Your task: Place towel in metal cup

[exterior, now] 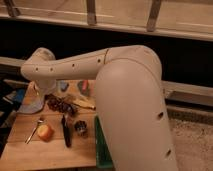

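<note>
**Light level:** dim, with a warm yellowish cast throughout.

**Brightest zone:** the pale ledge (120, 12) along the top, washed out. The band below it is near black and shows no detail.

**Source:** overhead. The white arm (130, 95) is lit on its upper surface and grades to brown shade underneath.

**Shadow:** falls over the left end of the wooden table (25, 147). The gripper (43, 96) hangs there under the arm's bend, inside that shade.

**Focus:** soft everywhere. Small items on the table read as blurred dark blobs.

**Glare:** a faint glint on the metal cup (81, 128).

**Noise:** the floor (192, 135) at right looks grainy.
</note>
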`<state>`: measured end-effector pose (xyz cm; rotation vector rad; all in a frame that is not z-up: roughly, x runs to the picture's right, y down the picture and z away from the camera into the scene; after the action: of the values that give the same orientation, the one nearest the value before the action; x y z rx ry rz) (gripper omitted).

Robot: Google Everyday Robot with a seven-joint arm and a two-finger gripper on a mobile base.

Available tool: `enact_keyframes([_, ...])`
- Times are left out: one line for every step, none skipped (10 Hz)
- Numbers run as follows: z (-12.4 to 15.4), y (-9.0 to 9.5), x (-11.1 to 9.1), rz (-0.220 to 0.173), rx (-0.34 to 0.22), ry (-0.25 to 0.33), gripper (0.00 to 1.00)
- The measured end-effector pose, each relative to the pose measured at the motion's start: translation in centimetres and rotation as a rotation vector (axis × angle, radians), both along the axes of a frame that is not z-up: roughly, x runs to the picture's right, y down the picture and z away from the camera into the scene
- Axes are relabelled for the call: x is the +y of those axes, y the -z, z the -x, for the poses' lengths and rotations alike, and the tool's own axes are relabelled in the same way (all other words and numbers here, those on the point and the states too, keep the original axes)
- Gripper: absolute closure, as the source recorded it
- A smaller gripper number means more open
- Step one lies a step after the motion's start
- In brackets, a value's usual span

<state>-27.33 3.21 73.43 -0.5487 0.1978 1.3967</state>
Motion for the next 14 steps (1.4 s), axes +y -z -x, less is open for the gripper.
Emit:
enact_keyframes([0.1, 0.1, 0.1, 0.002, 0.003, 0.001, 0.35])
enact_keyframes([-0.3, -0.2, 0.1, 0.004, 0.028, 0.012, 0.35])
enact_keyframes([0.5, -0.7, 0.5, 0.003, 0.036, 0.025, 0.35])
enact_keyframes([1.7, -1.1, 0.8, -0.001, 0.026, 0.022, 0.35])
enact_keyframes([3.0, -2.2, 0.8, -0.010, 0.022, 0.007, 0.35])
enact_keyframes([4.7, -3.1, 0.9, -0.017, 0.011, 0.001, 0.35])
enact_keyframes([6.8, -4.0, 1.3, -0.020, -0.004, 0.002, 0.35])
enact_keyframes([8.3, -5.3, 1.8, -0.017, -0.016, 0.001, 0.35])
enact_keyframes([9.1, -6.6, 2.4, -0.008, -0.026, -0.006, 0.35])
enact_keyframes([9.9, -7.5, 2.9, -0.002, -0.036, -0.013, 0.35])
enact_keyframes([11.2, -8.0, 3.4, 0.002, -0.057, -0.007, 0.35])
enact_keyframes([11.7, -7.8, 3.7, 0.009, -0.066, -0.006, 0.35])
enact_keyframes([11.4, -8.0, 3.6, 0.008, -0.063, -0.007, 0.35])
enact_keyframes([11.2, -8.1, 3.3, 0.002, -0.059, -0.007, 0.35])
